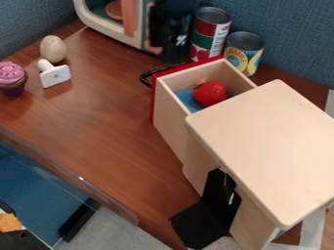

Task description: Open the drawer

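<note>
The black gripper [172, 43] hangs down from the top edge, just behind the drawer's handle as the camera sees it. The drawer [175, 101] stands well out of its pale wooden cabinet [267, 146], towards the upper left. It has a red front [154, 100] with a black loop handle [147, 78] on its outer side. Whether the gripper touches the handle I cannot tell. Inside the drawer lie a red strawberry-like toy [211, 93] and something blue [188, 100].
Two cans [211, 31] [244, 51] stand behind the drawer. A cream toy appliance [108, 30] is at the top. On the left are an egg [52, 49], a white stamp-like piece [54, 76] and a cupcake [12, 78]. Black brackets [209, 212] stand by the cabinet's lower left.
</note>
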Controlling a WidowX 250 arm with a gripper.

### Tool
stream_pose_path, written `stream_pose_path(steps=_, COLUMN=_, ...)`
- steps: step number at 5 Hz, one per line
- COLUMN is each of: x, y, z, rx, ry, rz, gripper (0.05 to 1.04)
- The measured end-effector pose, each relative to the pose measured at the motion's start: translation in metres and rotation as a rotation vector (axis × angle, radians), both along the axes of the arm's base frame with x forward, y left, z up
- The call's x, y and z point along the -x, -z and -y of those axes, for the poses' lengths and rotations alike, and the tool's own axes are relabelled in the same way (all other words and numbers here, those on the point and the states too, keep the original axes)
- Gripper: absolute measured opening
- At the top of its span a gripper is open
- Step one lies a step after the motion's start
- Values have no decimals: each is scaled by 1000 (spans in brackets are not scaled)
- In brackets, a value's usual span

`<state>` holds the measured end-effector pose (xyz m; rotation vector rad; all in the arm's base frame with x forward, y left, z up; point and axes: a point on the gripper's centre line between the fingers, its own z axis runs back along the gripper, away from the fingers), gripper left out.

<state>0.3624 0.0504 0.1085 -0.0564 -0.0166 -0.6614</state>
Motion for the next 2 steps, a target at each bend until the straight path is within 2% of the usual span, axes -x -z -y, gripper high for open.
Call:
stream_pose_path(steps=1, x=20, y=-33, z=32, rx=-26, ry=100, rz=42, gripper=1000)
stream_pose_path(steps=2, x=38, y=-44, z=63, rx=-55, ry=180, rz=46, gripper=1000)
